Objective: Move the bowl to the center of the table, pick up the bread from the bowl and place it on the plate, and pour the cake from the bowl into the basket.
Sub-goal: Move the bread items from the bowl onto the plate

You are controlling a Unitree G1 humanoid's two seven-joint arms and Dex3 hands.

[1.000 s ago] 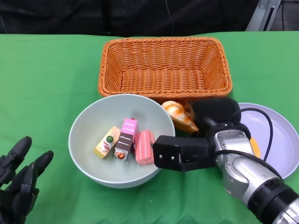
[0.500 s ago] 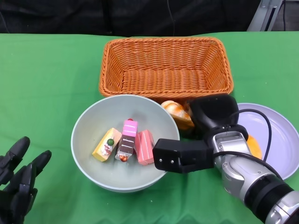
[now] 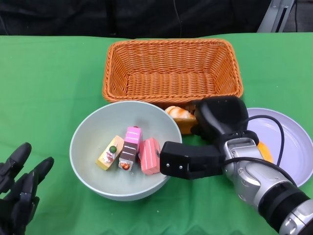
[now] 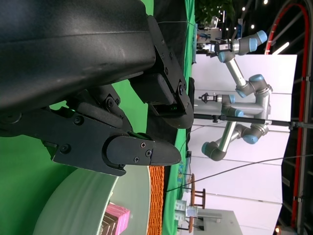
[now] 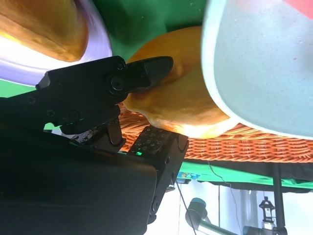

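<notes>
- Right black hand (image 3: 205,142) grasps the golden-brown bread roll (image 3: 180,116) beside the pale green round bowl (image 3: 88,142).
- Left black hand (image 3: 19,193) hangs released, fingers spread.
- 4 cake slices (image 3: 128,152) lie inside the bowl.

No legible text, labels, brands, nos. or signs in any view. Checked bowl (image 3: 88,161), basket (image 3: 172,68), plate (image 3: 292,147), both hands, background robot arms (image 4: 234,93): nothing readable.
</notes>
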